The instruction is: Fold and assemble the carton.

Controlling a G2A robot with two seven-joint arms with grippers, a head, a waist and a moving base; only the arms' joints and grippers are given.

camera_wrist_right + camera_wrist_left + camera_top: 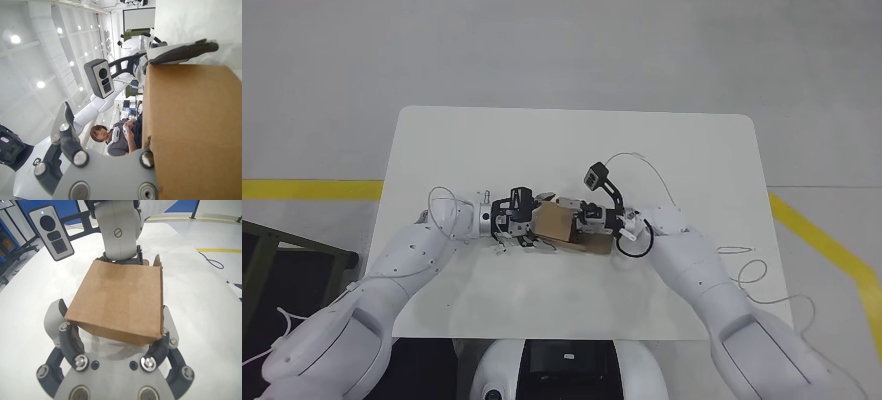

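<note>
1. The left claw (112,308) straddles the near end of the carton (117,298). Its fingers (65,336) are wide open around two opposite sides, so it is not clamped across the carton's width.
2. The carton is plain brown corrugated board, already opened into a box shape. It sits at the middle of the white bench (692,150), directly between the two claws, and its near end seems tipped up a little.
3. It will likely handle as light and dry, with a matte surface that grips well. The panels look stiff, but the walls are thin and would probably buckle or dent under a hard squeeze. The safest hold is probably on flat side panels close to a creased corner, not mid-panel.
4. At the far end a ragged flap (157,260) stands unfolded, which suggests closing is not yet done.
5. The right claw (592,216) meets the carton's far end with its jaws apart. One finger (66,117) stands clear beside the cardboard, and the other is hidden behind the wall.
</note>
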